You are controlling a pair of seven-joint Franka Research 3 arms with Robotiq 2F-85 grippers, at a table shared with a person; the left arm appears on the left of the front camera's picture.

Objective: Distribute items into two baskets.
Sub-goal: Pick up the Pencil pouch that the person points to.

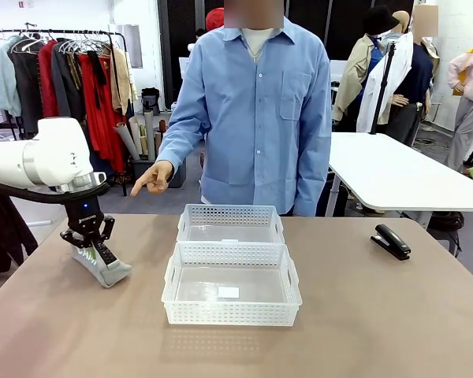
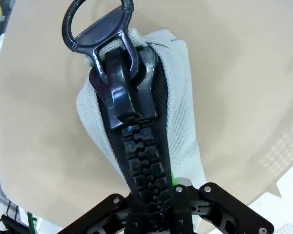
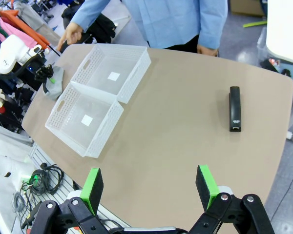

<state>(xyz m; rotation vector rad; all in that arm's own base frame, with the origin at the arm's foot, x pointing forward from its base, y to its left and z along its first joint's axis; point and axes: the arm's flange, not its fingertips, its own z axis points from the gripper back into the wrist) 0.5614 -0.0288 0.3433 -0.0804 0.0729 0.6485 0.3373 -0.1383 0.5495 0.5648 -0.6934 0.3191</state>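
Observation:
A grey fabric pouch with a chunky black zipper rests on the table at the left. My left gripper is shut on its zipper ridge from above; in the left wrist view the left gripper clamps the zipper near the bottom edge. Two white perforated baskets sit mid-table: the far basket and the near basket, both with nothing but a small white label inside. A black stapler lies at the right. My right gripper hangs open high above the table.
A person in a blue shirt stands at the far edge, one hand pointing down toward the left side. In the right wrist view the stapler lies alone on bare tabletop. A white table stands behind at the right.

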